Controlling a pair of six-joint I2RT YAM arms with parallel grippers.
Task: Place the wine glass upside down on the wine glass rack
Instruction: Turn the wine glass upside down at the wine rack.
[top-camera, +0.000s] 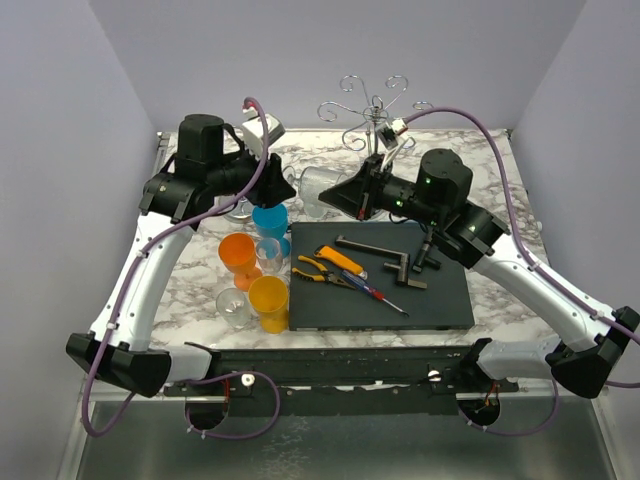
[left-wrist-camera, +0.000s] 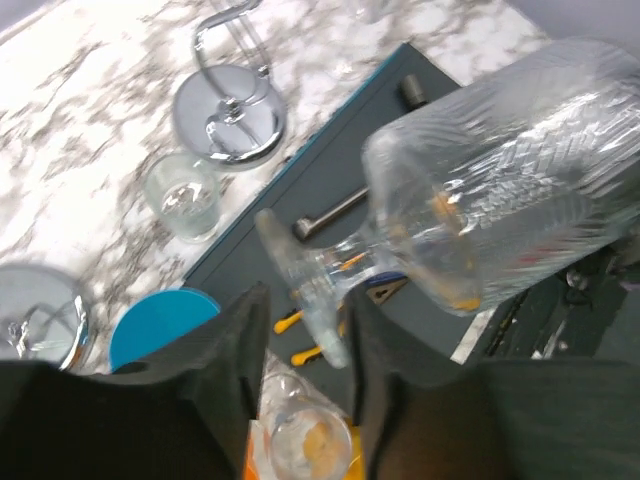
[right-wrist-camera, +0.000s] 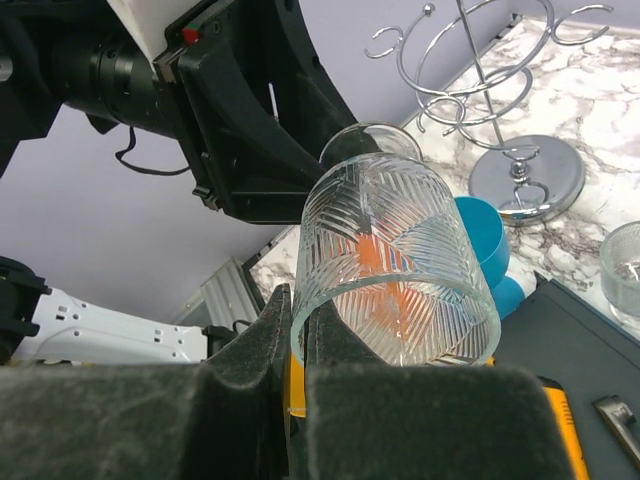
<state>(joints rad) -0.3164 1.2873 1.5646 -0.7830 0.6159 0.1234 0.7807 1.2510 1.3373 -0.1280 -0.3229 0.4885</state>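
Observation:
The wine glass (top-camera: 318, 188), clear with a cut herringbone pattern, hangs on its side in the air between the two arms. My right gripper (right-wrist-camera: 297, 305) is shut on its rim, one finger inside the bowl (right-wrist-camera: 395, 260) and one outside. My left gripper (left-wrist-camera: 307, 295) stands open with a finger on either side of the glass's round foot (left-wrist-camera: 312, 320), and gaps show on both sides. The bowl (left-wrist-camera: 510, 170) points away from the left gripper. The chrome wine glass rack (top-camera: 375, 110) stands at the back of the table, beyond the right gripper (top-camera: 345, 195); a chrome rack (right-wrist-camera: 500, 120) also shows in the right wrist view.
Blue (top-camera: 269, 220), orange (top-camera: 238, 252) and yellow (top-camera: 268, 298) cups and small clear glasses (top-camera: 232, 305) crowd the table under the left arm. A dark mat (top-camera: 440, 290) carries pliers (top-camera: 330, 265), a screwdriver and hex keys. Round chrome bases (left-wrist-camera: 230, 120) sit on the marble.

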